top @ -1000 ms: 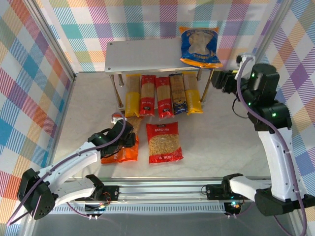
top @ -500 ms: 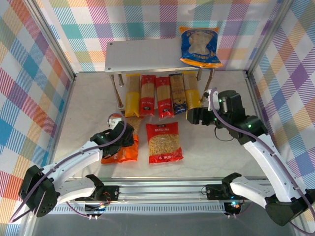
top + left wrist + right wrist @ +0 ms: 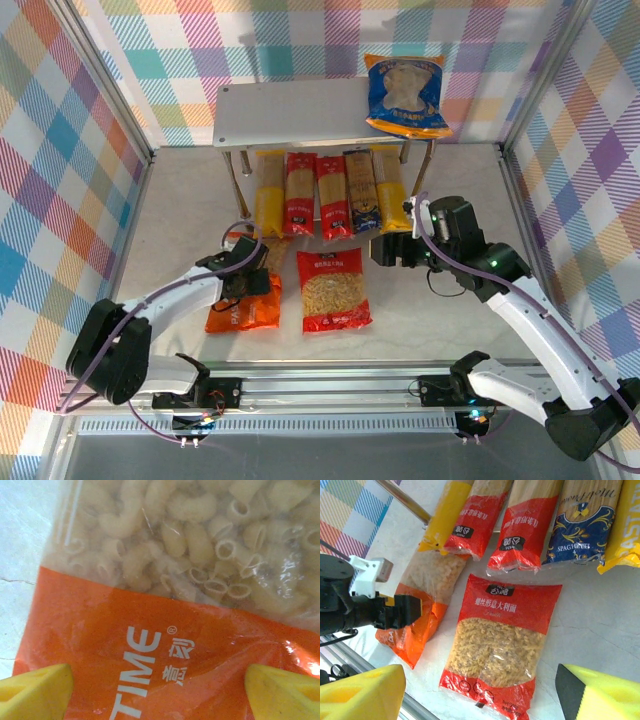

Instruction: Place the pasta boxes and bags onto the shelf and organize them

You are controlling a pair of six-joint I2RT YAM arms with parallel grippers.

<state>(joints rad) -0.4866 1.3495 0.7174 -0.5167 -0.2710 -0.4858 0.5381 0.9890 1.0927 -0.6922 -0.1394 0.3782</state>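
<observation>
The orange bag (image 3: 243,312) lies flat on the table (image 3: 470,190), nearest the arms, with its clear window end toward the shelf. The left gripper (image 3: 159,692) hangs close above its printed band, fingers (image 3: 35,690) spread wide to either side, holding nothing. The red bag (image 3: 500,640) lies flat just beside it on the right, not touching. The right gripper (image 3: 480,692) hovers beyond that bag, jaws wide and empty.

Assessment: both bags are soft, crinkly film over loose short pasta. The contents will shift and sag, and the film is likely slippery. A pinch across the filled middle, or on an end seam, seems soundest.

Five spaghetti packs (image 3: 333,197) lie side by side, their far ends under the shelf (image 3: 290,115). Whether a lower board carries them cannot be told. They look stiffer but brittle inside, so mid-length is the likely hold.

The blue bag (image 3: 405,95) sits on the right end of the top plate
</observation>
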